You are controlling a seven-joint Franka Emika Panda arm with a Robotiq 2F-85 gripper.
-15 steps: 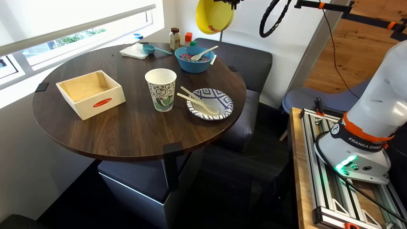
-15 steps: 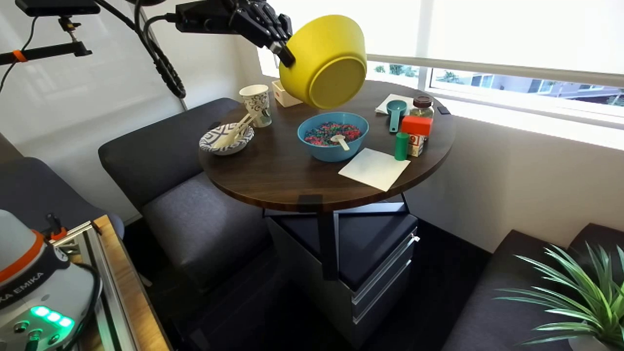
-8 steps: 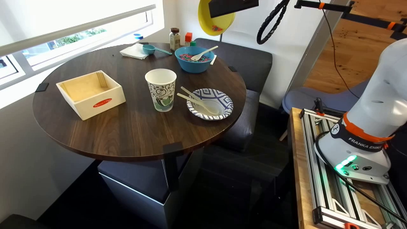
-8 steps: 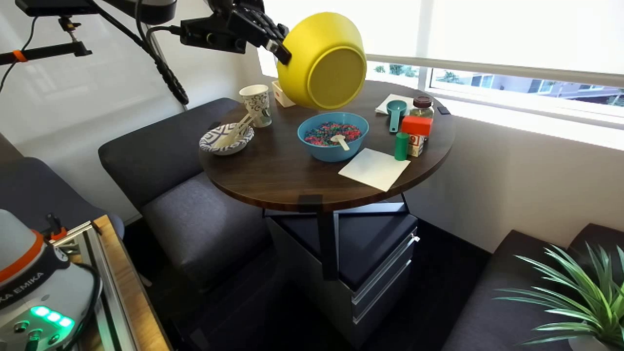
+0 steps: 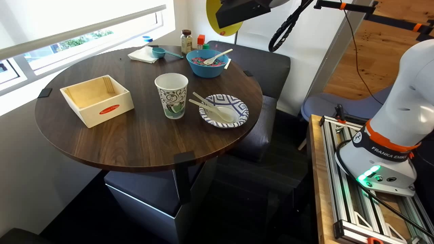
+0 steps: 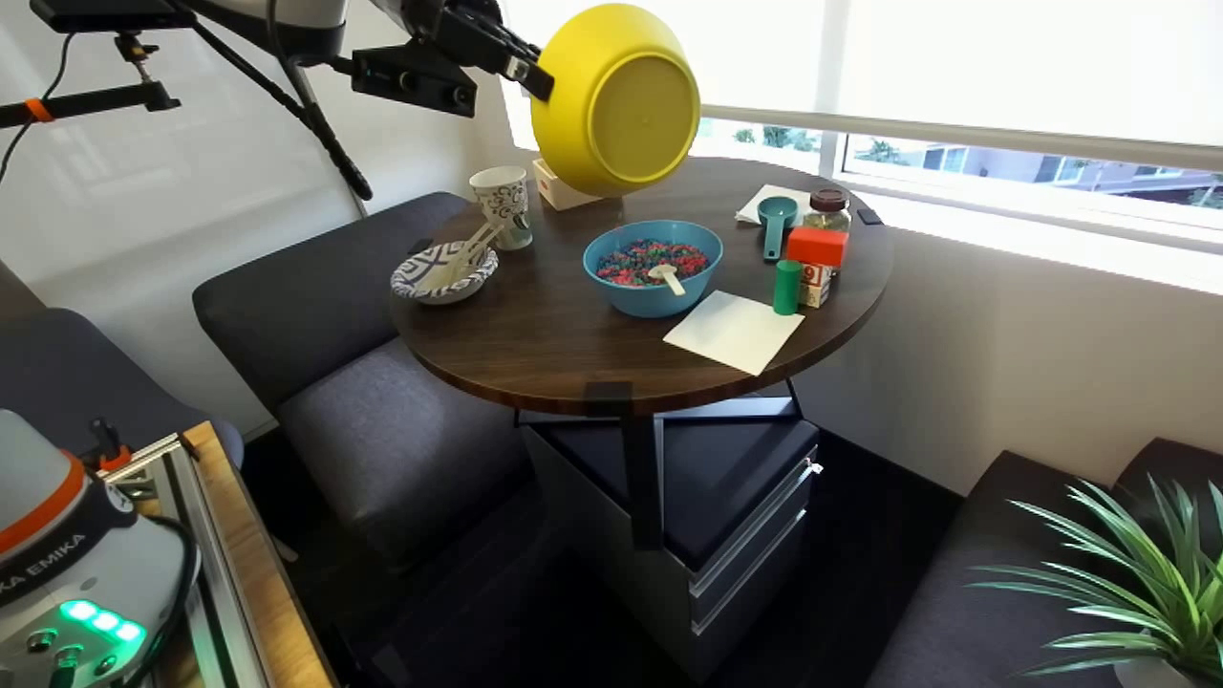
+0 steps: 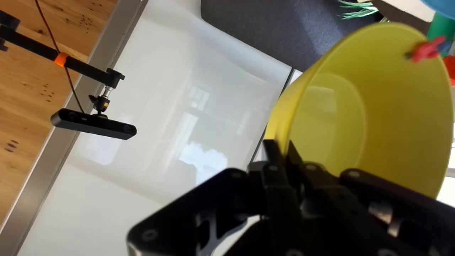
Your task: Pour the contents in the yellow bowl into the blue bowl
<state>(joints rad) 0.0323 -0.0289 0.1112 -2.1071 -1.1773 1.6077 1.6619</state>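
The yellow bowl [image 6: 626,105] is in the air, tipped far onto its side, its base facing that exterior view. Its inside shows in the wrist view [image 7: 401,124], with a blurred clump of red and dark pieces [image 7: 424,51] at the far rim. My gripper [image 6: 547,81] is shut on the bowl's rim; in the wrist view its fingertips [image 7: 272,151] pinch the wall. The blue bowl [image 6: 650,301] stands upright on the table below, holding red and teal pieces and a white spoon [image 6: 666,275]. Faint pink specks show above it in an exterior view [image 5: 206,72].
A paper cup [image 5: 173,101] and a patterned plate [image 5: 239,106] with utensils stand beside the blue bowl. A wooden box [image 5: 106,113], a jar [image 6: 829,212], a red-topped container [image 6: 817,247], a green cylinder [image 6: 787,289], a teal scoop [image 6: 777,212] and a napkin [image 6: 731,333] are also there.
The yellow bowl has tipped further and moved slightly up and sideways with my gripper. The red clump inside it looks smaller and lies nearer the rim. The blue bowl has not moved.
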